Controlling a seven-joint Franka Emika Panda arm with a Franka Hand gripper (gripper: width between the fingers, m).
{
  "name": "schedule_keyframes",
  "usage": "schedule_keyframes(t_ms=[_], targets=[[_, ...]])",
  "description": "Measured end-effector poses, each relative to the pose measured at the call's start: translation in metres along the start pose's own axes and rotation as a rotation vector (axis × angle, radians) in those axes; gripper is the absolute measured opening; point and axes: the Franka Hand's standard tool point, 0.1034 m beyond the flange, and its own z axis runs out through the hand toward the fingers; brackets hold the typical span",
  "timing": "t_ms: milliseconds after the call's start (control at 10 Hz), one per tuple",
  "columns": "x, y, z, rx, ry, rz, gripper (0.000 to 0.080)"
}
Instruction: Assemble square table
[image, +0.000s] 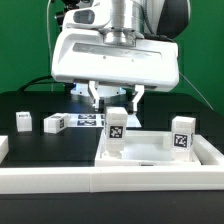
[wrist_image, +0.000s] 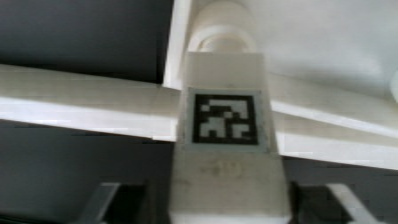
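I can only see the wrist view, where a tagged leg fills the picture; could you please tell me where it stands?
Observer: The leg stands upright on the square table top, near its edge at the exterior view's left.
Operator: Is another leg on it?
Observer: Yes, a second leg stands upright toward the exterior view's right.
Operator: And the others?
Observer: A third leg and a fourth leg sit on the black table, at the exterior view's left of the marker board.

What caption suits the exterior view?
Open gripper above an upright table leg standing on the white square table top.
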Motion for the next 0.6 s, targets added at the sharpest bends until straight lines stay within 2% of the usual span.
schedule_keyframes(t_ms=[200,600], targets=[[0.0,0.0,0.0,0.0,0.0,0.0,0.0619],[-0.0001,0.0001,0.0001,0.0,0.0,0.0,0.0647]])
